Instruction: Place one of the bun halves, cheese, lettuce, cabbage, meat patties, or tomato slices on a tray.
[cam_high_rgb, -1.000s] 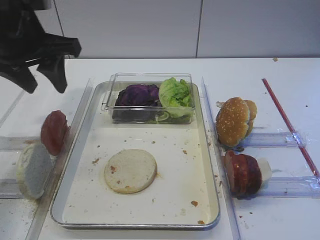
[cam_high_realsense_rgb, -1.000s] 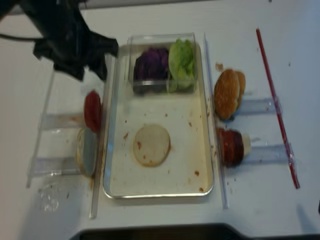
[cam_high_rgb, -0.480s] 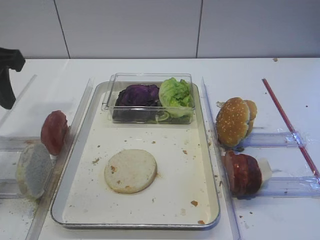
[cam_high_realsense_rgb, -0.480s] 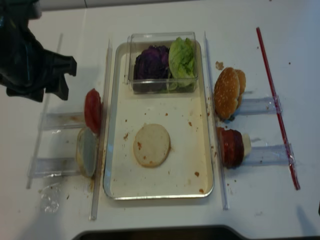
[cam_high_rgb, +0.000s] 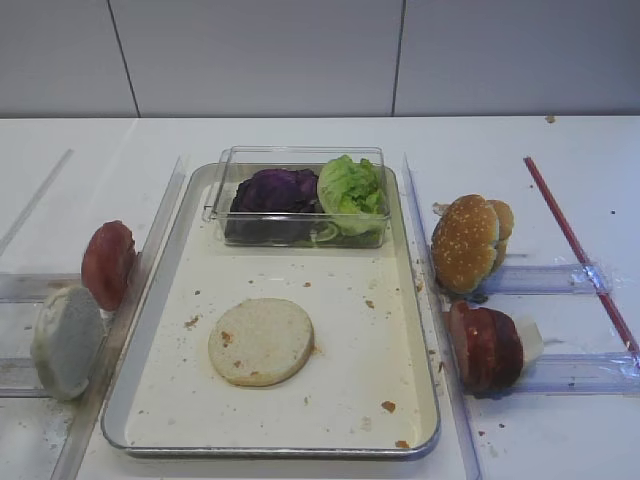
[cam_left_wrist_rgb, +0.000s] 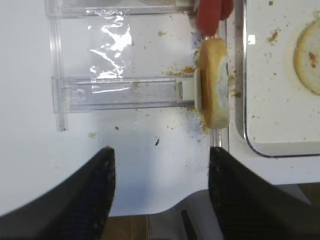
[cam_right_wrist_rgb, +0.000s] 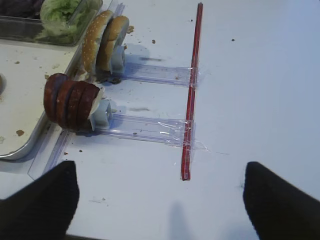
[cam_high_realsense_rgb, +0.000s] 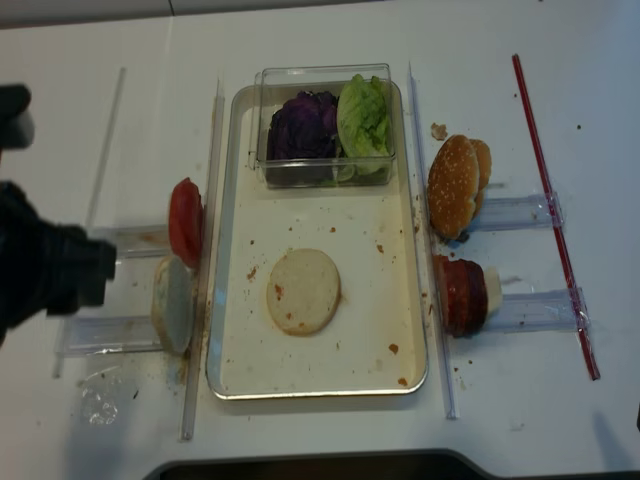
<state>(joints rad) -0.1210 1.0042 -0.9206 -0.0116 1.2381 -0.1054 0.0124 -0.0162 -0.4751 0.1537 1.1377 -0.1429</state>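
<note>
Bun half (cam_left_wrist_rgb: 214, 82) stands on edge in its clear holder (cam_left_wrist_rgb: 125, 92), just ahead of the left gripper (cam_left_wrist_rgb: 160, 165), whose jaws stand apart and empty; its flat face turned toward the tray (cam_left_wrist_rgb: 280, 145). Tomato slice (cam_left_wrist_rgb: 212, 15) beyond. Another bun half (cam_high_rgb: 261, 341) lies flat on the tray. Right gripper (cam_right_wrist_rgb: 160, 200) jaws apart over bare table (cam_right_wrist_rgb: 260, 75).

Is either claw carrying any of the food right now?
No. The left claw and the right claw both stand open with nothing between them. The bun half lies ahead of the left claw, untouched.
</note>
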